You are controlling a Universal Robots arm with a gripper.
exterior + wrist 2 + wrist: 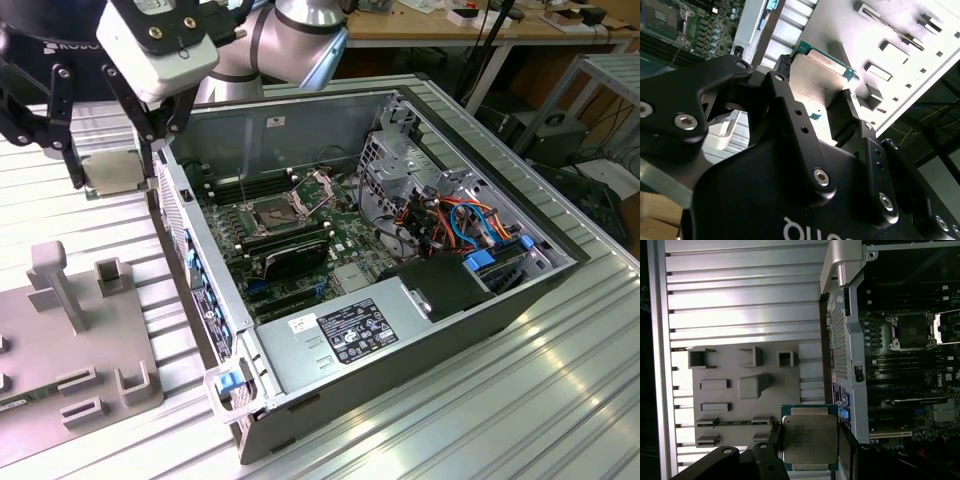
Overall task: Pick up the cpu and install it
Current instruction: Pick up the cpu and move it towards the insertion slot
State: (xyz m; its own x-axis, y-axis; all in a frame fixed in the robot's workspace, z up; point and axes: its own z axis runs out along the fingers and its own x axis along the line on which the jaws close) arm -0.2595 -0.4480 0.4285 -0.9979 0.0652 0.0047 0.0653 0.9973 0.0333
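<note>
Noting grey fixture plate [70, 340] near left on slatted table [500, 420]. Passing open computer case [480, 320] at centre. Locating socket [275, 212] mid-board, frame lifted, seat apparently empty, memory sticks [290, 248] just nearer. Clamping cpu [809, 438] by opposite edges in gripper [112, 172] at far left, chip roughly level above table, just outside case's left wall [190, 250]. Placing socket rightward of cpu; wall standing between, likely needing clearance over it.

Btm half of cpu [818, 88] behind gripper [815, 77] (second wrist view); socket [660, 17] pins too small.
</note>
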